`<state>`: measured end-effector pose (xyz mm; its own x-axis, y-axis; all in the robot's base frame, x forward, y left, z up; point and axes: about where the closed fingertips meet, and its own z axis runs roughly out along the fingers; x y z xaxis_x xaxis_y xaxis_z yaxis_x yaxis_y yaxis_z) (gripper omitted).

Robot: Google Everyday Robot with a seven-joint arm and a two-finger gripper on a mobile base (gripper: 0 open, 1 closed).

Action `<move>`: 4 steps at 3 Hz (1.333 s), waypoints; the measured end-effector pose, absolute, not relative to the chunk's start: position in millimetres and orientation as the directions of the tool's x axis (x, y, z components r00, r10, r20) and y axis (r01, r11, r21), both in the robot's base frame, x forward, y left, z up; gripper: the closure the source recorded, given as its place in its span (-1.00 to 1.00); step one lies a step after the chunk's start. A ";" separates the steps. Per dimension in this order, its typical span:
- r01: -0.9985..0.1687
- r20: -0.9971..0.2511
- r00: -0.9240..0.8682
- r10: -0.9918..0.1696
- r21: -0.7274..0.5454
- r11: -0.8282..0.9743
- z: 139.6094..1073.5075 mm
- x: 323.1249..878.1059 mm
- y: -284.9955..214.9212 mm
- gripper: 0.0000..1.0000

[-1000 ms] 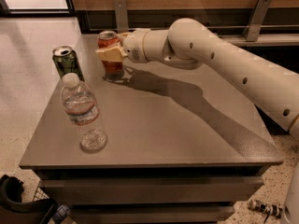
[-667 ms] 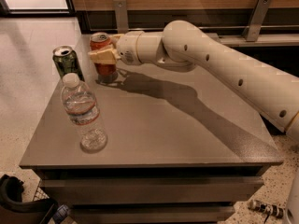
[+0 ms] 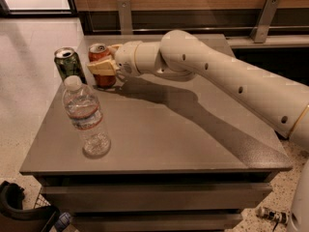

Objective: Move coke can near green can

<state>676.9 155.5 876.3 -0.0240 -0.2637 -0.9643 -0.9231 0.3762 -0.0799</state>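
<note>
The coke can (image 3: 100,56), red-orange with a silver top, stands upright near the table's far left corner. My gripper (image 3: 103,65) is shut on it, with one cream finger (image 3: 102,66) across its front. The green can (image 3: 69,64), dark green with a silver top, stands upright just left of the coke can, a small gap between them. My white arm (image 3: 217,76) reaches in from the right across the back of the table.
A clear plastic water bottle (image 3: 86,116) stands on the grey table (image 3: 183,134) in front of the two cans. The table's left edge is close to the green can. A wall rail with brackets (image 3: 263,18) runs behind the table.
My gripper has carried the coke can leftward along the back of the table, closing most of the gap to the green can. The green can and bottle have not moved.
</note>
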 end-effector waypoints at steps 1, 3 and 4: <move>-0.924 -0.965 -0.023 -0.263 -0.080 0.373 877.0 676.2 157.3 0.50; -0.928 -0.965 -0.021 -0.262 -0.079 0.365 876.6 674.0 162.9 -0.59; -0.929 -0.965 -0.021 -0.262 -0.078 0.362 876.5 673.2 164.8 -0.99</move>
